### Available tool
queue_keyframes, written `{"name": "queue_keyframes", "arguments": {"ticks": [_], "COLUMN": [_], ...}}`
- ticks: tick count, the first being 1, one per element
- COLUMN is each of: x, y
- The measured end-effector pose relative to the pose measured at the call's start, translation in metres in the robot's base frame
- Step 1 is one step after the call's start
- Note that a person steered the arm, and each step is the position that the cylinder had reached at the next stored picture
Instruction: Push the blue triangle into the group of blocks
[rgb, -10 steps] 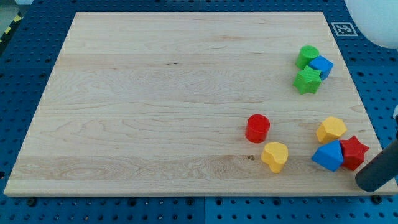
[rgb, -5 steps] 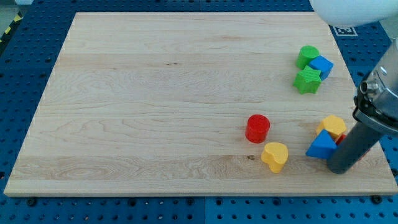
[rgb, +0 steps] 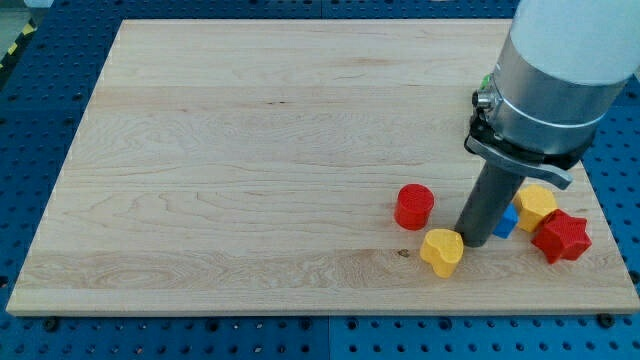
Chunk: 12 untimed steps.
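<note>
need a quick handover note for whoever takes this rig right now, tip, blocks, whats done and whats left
My tip sits on the wooden board, just right of the yellow heart-shaped block, with the rod covering most of the blue triangle block.
The blue triangle peeks out at the rod's right, beside the yellow block and the red star-shaped block.
The red cylinder block stands left of the rod.
Done: the blue triangle is close among these blocks.
Left: confirm contact, which the rod hides.

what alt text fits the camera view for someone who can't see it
My tip rests on a wooden board just right of a yellow heart, hiding most of the blue block. A red cylinder sits left of it; a yellow block and red star sit right.
</note>
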<state>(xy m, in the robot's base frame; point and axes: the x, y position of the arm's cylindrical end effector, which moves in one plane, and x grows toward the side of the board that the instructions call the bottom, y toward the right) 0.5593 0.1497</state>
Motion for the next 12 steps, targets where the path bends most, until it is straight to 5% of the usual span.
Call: {"name": "queue_keyframes", "arguments": {"ticks": [2,9,12], "x": [0.008,-0.129,-0.158], "y": [0.029,0.029,-0.029]}}
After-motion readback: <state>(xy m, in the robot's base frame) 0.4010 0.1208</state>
